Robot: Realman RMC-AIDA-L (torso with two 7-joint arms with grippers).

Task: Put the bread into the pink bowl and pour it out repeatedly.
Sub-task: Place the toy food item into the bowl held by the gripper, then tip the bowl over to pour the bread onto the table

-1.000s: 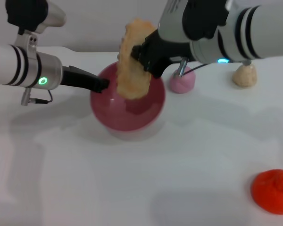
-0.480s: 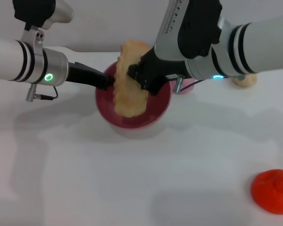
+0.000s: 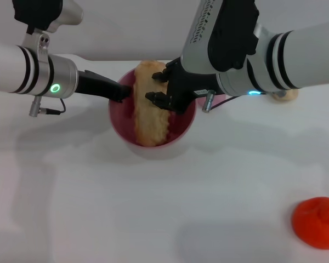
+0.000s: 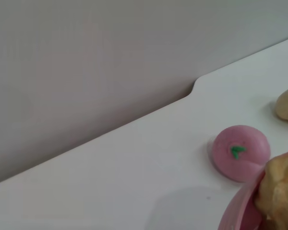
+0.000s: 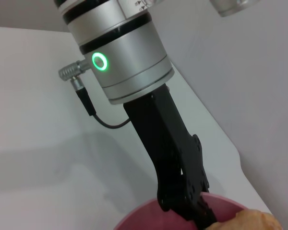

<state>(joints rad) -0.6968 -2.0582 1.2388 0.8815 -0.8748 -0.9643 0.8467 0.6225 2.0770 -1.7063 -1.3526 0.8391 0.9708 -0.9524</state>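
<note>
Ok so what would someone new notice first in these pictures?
Probably the bread, lying lengthwise in the pink bowl at the table's middle, with the right gripper at its side. The left gripper grips the bowl's rim, and a bright orange-red round toy sits alone near the front right.

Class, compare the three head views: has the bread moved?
Yes. The bread has dropped lower and now lies inside the pink bowl, judged against the orange-red toy.

The pink bowl (image 3: 182,127) looks like smooth, slightly glossy plastic. The bread (image 3: 149,116) has a rough, porous, foam-like skin. The desk (image 3: 153,208) is smooth matt white. The left claw (image 3: 120,91) is matt black.
</note>
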